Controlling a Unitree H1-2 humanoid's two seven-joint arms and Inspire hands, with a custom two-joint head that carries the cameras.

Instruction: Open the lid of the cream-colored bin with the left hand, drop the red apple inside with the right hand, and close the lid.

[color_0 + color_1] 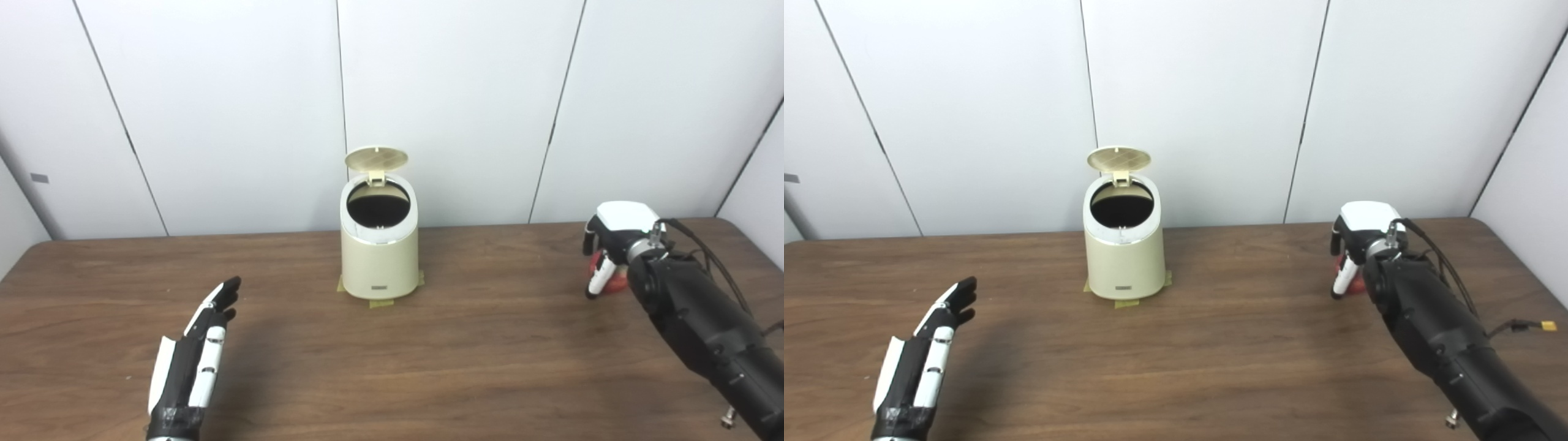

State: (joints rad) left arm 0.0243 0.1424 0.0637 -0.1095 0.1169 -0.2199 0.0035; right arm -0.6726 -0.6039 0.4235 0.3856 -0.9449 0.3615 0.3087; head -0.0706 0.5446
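The cream-colored bin (380, 260) stands at the middle back of the wooden table, on yellow tape. Its round lid (376, 158) is swung up and open, showing the dark inside. My left hand (196, 352) hovers open and empty at the front left, well short of the bin. My right hand (609, 245) is at the right, curled down over the red apple (612, 283), which rests on the table and is mostly hidden by the fingers. I cannot tell whether the fingers grip the apple.
The brown wooden table (478, 343) stretches between the bin and both hands. White wall panels stand behind it. A cable runs along my right forearm (704, 324).
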